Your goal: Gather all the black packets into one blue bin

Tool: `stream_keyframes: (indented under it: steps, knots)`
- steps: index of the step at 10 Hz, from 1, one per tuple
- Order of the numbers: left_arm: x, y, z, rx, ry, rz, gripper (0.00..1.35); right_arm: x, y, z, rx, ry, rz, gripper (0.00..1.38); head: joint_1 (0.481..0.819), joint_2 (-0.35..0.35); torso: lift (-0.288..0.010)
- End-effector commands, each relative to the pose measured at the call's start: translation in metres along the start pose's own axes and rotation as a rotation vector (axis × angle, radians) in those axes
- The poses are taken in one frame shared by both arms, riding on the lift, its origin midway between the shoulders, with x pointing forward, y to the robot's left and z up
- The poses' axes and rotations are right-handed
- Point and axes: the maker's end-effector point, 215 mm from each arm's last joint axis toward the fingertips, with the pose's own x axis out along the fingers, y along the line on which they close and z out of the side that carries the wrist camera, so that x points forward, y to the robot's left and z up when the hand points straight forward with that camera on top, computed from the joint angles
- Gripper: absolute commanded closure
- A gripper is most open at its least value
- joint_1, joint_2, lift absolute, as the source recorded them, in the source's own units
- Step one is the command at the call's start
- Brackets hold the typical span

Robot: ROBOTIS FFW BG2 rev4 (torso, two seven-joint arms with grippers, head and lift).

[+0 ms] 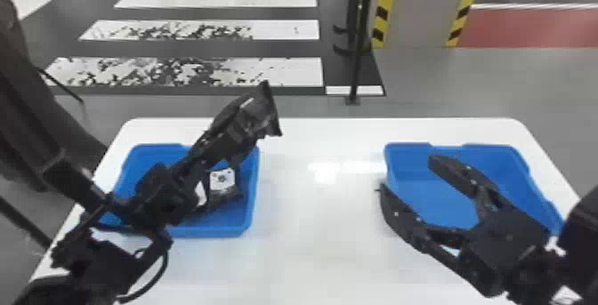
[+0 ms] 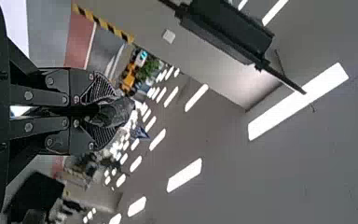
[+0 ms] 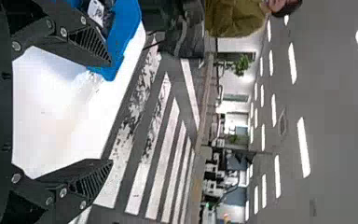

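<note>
Raised above the left blue bin (image 1: 253, 193), my left gripper (image 1: 242, 126) is shut on a black packet (image 1: 272, 119) near the bin's far right corner. The left wrist view has the packet (image 2: 116, 112) pinched between the tips of my left gripper (image 2: 100, 112). Inside the left bin lie black packets (image 1: 227, 195) with white labels, partly hidden by the left arm; how many cannot be told. My right gripper (image 1: 406, 175) stands open over the left side of the right blue bin (image 1: 427, 193). In the right wrist view, nothing is between the fingers of my right gripper (image 3: 111, 112).
Both bins stand on a white table (image 1: 311, 237), one at each side, with bare tabletop between them. A black pole (image 1: 357, 59) rises from the floor past the table's far edge.
</note>
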Motion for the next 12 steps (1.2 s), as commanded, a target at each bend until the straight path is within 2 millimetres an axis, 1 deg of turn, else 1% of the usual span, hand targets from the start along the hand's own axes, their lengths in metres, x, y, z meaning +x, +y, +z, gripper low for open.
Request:
stream_keyframes:
  steps: [1, 2, 3, 4, 5, 6, 7, 8, 9, 10, 11, 12]
  knots:
    - [-0.042, 0.057, 0.003, 0.153, 0.118, 0.139, 1.21, -0.027, -0.020, -0.061, 0.170, 0.048, -0.056, 0.21, 0.695, 0.037, -0.110]
    - [-0.073, 0.100, 0.005, 0.260, 0.215, 0.239, 1.21, -0.041, -0.021, -0.098, 0.295, 0.073, -0.080, 0.21, 0.695, 0.048, -0.110]
    - [-0.097, 0.136, 0.003, 0.319, 0.305, 0.319, 1.21, -0.051, -0.026, -0.123, 0.348, 0.086, -0.110, 0.21, 0.695, 0.078, -0.110]
    - [-0.109, 0.163, 0.003, 0.351, 0.352, 0.369, 1.13, -0.059, -0.026, -0.139, 0.363, 0.116, -0.124, 0.21, 0.695, 0.121, -0.110]
    - [-0.115, 0.190, 0.002, 0.387, 0.403, 0.414, 0.73, -0.062, -0.024, -0.150, 0.387, 0.129, -0.123, 0.21, 0.695, 0.159, -0.110]
    - [-0.113, 0.198, 0.000, 0.402, 0.425, 0.422, 0.08, -0.063, -0.024, -0.153, 0.380, 0.139, -0.123, 0.21, 0.695, 0.175, -0.110]
    - [-0.108, 0.190, -0.004, 0.416, 0.415, 0.394, 0.00, -0.071, -0.026, -0.158, 0.387, 0.150, -0.136, 0.21, 0.695, 0.197, -0.110]
    - [-0.105, 0.167, -0.003, 0.413, 0.340, 0.351, 0.18, -0.089, -0.041, -0.161, 0.366, 0.148, -0.187, 0.21, 0.695, 0.195, -0.110]
    - [-0.115, 0.139, -0.002, 0.404, 0.286, 0.340, 0.33, -0.114, -0.062, -0.164, 0.335, 0.148, -0.257, 0.21, 0.695, 0.167, -0.110]
    - [-0.132, 0.109, 0.005, 0.427, 0.267, 0.352, 0.40, -0.138, -0.080, -0.168, 0.288, 0.162, -0.303, 0.21, 0.695, 0.117, -0.110]
    - [-0.147, 0.075, 0.001, 0.413, 0.265, 0.361, 0.40, -0.152, -0.091, -0.162, 0.239, 0.144, -0.332, 0.21, 0.695, 0.092, -0.110]
    - [-0.161, 0.047, -0.004, 0.402, 0.268, 0.376, 0.40, -0.161, -0.098, -0.156, 0.198, 0.122, -0.348, 0.21, 0.695, 0.041, -0.110]
